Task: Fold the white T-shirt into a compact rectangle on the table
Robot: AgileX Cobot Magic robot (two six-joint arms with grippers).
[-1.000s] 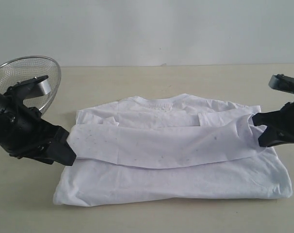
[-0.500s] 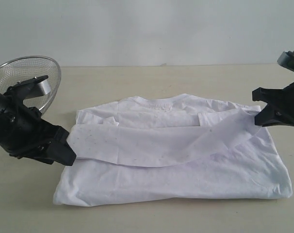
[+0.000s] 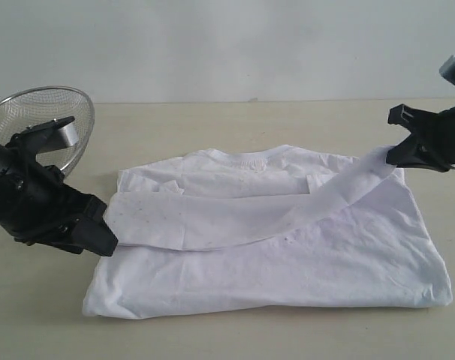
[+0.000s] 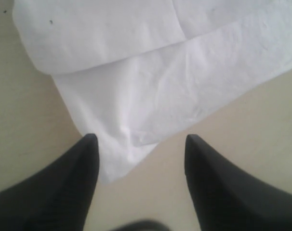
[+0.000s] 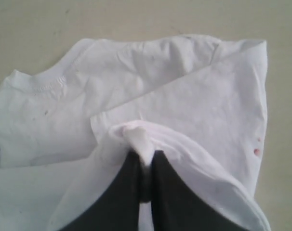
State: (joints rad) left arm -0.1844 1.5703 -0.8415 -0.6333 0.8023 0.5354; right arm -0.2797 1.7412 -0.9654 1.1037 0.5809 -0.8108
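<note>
At the far left a wire-mesh bowl [image 3: 43, 116] stands behind the left arm. The left hand [image 3: 106, 234] sits low at the left edge of the white T-shirt [image 3: 287, 270], jaws half open and gripping nothing. In its wrist view a corner of cloth lies between the fingertips.

The shirt lies flat on the tabletop [image 3: 227, 337], collar away from the camera, its long axis running from one arm to the other. Across it stretches a folded band [image 3: 235, 221] of fabric, flat at the left and rising towards the right.

The right hand [image 3: 396, 156] is clamped shut on the band's right end, holding it above the shirt's far right corner. The lifted end lies right of the shirt's middle; it probably has to travel further up and away from the camera, and the right arm is placed to carry it.
</note>
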